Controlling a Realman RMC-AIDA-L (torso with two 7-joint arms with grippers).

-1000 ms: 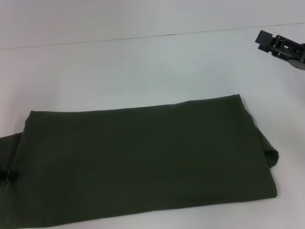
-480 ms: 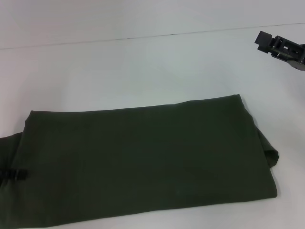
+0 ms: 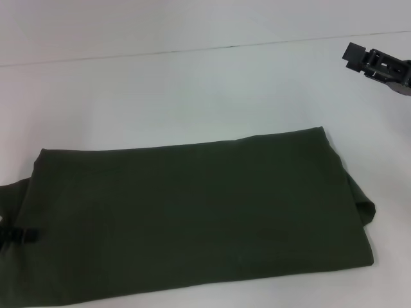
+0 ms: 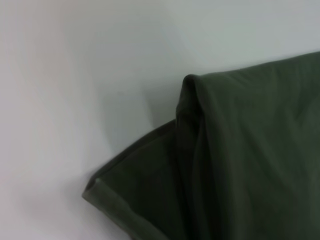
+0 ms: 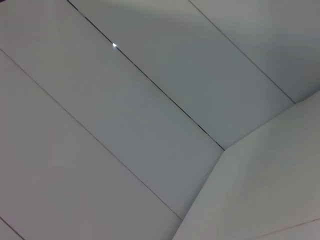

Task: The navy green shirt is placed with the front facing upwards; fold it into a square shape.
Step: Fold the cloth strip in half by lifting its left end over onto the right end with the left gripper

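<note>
On my feed, the navy green shirt [image 3: 192, 218] lies folded into a long band on the white tabletop [image 3: 192, 90]. Left gripper [image 3: 19, 235] touches its left end; right gripper [image 3: 379, 64] hovers far right. Whether either is clenched, I cannot tell.

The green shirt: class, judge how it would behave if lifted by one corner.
The green shirt would probably droop and unfold: its layers lie loose, and the left wrist view shows soft, rounded folds. It likely drags rather than slides, lying flat on the white table.
</note>
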